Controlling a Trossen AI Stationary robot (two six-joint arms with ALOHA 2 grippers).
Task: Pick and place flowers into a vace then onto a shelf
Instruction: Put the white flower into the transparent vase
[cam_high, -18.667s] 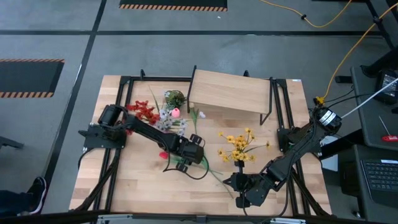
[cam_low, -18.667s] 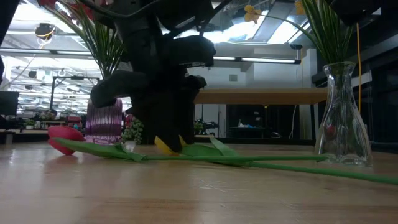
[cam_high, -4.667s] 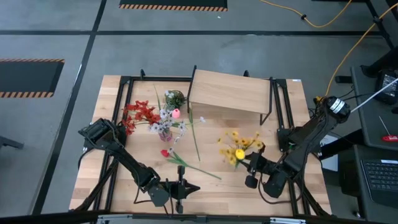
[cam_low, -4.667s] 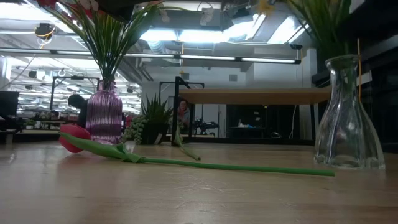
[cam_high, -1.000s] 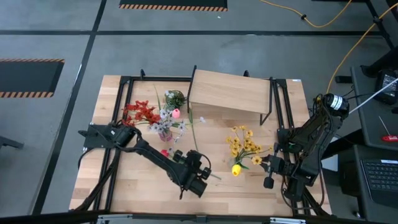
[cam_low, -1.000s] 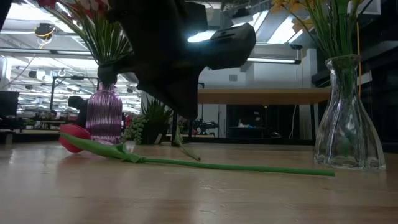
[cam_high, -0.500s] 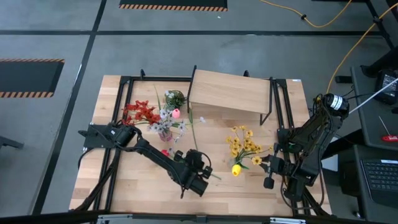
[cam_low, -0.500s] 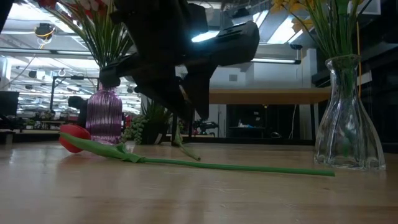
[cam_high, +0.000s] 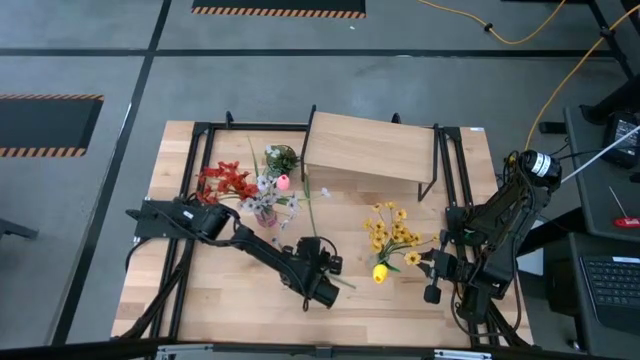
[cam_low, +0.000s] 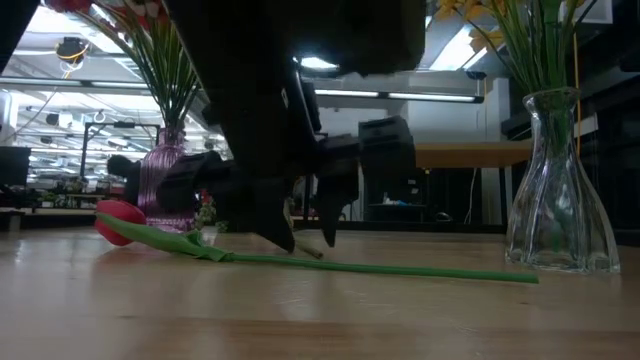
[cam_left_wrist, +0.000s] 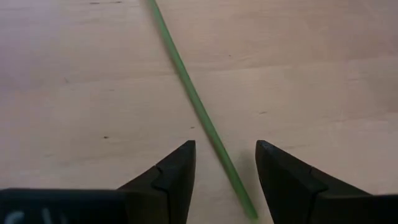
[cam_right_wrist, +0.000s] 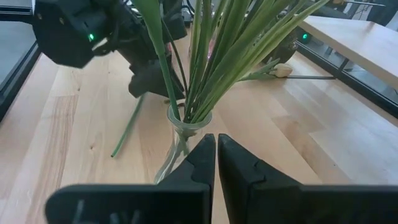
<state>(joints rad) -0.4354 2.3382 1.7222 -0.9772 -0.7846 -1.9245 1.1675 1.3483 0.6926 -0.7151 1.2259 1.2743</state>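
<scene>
A red tulip lies flat on the table, its bud (cam_high: 263, 245) (cam_low: 120, 222) toward the left and its green stem (cam_high: 335, 280) (cam_low: 400, 268) (cam_left_wrist: 193, 99) running right. My left gripper (cam_high: 327, 289) (cam_low: 303, 240) (cam_left_wrist: 225, 155) is open and low over the free end of a white blossom's stem, one finger on either side; I see no touch. My right gripper (cam_high: 427, 265) (cam_right_wrist: 216, 144) is shut, just right of the clear vase (cam_low: 560, 200) (cam_right_wrist: 181, 134), which holds yellow flowers (cam_high: 390, 235) and a yellow tulip bud (cam_high: 380, 272).
A purple vase (cam_high: 262, 210) (cam_low: 168, 185) with red and white flowers stands at the far left. A white blossom's stem (cam_high: 312, 222) lies in the middle. The light-wood shelf (cam_high: 370, 150) (cam_low: 430, 153) stands at the far edge, a small leafy bunch (cam_high: 282, 158) beside it.
My left gripper has turned, so its open fingers now stand on either side of the white blossom's stem. The tulip has not moved.
</scene>
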